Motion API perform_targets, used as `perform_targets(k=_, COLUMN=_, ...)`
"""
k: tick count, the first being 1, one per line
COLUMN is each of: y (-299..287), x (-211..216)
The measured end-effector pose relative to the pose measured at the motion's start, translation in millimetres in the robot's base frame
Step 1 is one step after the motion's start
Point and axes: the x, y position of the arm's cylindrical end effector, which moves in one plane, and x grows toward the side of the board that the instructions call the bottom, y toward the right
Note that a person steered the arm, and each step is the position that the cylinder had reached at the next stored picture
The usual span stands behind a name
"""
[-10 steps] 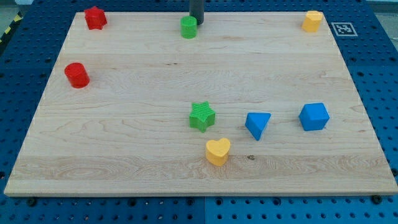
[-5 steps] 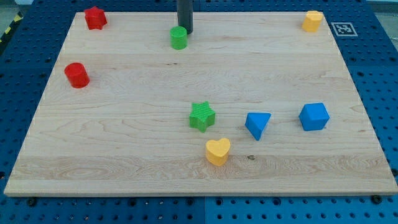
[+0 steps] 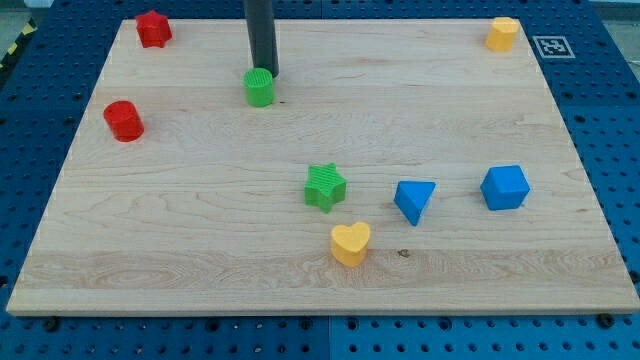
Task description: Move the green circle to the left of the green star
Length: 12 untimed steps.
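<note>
The green circle stands on the wooden board, left of centre in the upper part of the view. My tip touches its upper right side, the dark rod rising to the view's top. The green star lies near the board's middle, below and to the right of the circle.
A red block sits at the top left corner and a red cylinder below it. A yellow heart lies just under the star. A blue triangle and a blue cube lie to the star's right. A yellow block sits top right.
My tip has moved down and to the left, pushing the green circle from the board's top edge toward the lower left. The other blocks have not moved.
</note>
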Motion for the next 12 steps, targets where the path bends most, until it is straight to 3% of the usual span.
perform_targets(k=7, y=-42, x=134)
perform_targets(k=9, y=-73, x=134)
perform_targets(k=12, y=-71, x=163)
